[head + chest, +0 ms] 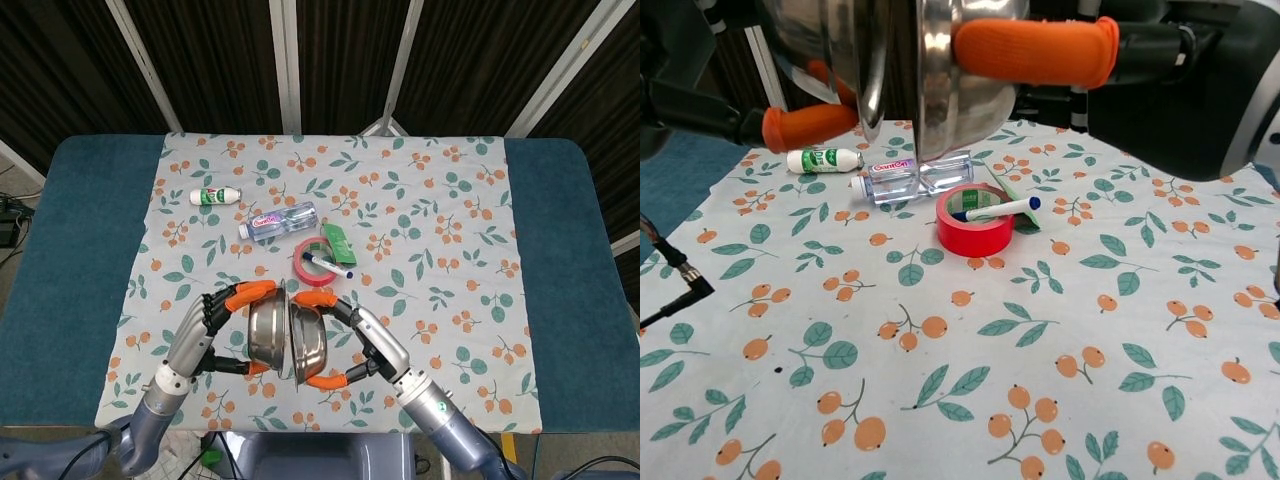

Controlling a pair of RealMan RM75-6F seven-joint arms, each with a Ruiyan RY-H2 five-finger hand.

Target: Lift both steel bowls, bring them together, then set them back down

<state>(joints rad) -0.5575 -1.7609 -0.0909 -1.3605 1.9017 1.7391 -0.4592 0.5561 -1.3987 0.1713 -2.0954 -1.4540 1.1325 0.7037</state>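
Two steel bowls are held up on edge above the near part of the cloth, rims facing each other. My left hand (205, 330) grips the left bowl (265, 327); orange-tipped fingers wrap its rim. My right hand (365, 340) grips the right bowl (310, 340). In the head view the rims meet or nearly meet. The chest view shows the left bowl (830, 45) and right bowl (960, 80) close at the top of the frame, with a narrow dark gap between the rims, my left hand (700, 100) and right hand (1140, 70) beside them.
On the floral cloth (450, 230) beyond the bowls lie a red tape roll (312, 263) with a marker (1000, 208) across it, a clear water bottle (278, 222), a small white bottle (216, 196) and a green packet (337, 240). Blue table margins (70, 250) flank the cloth.
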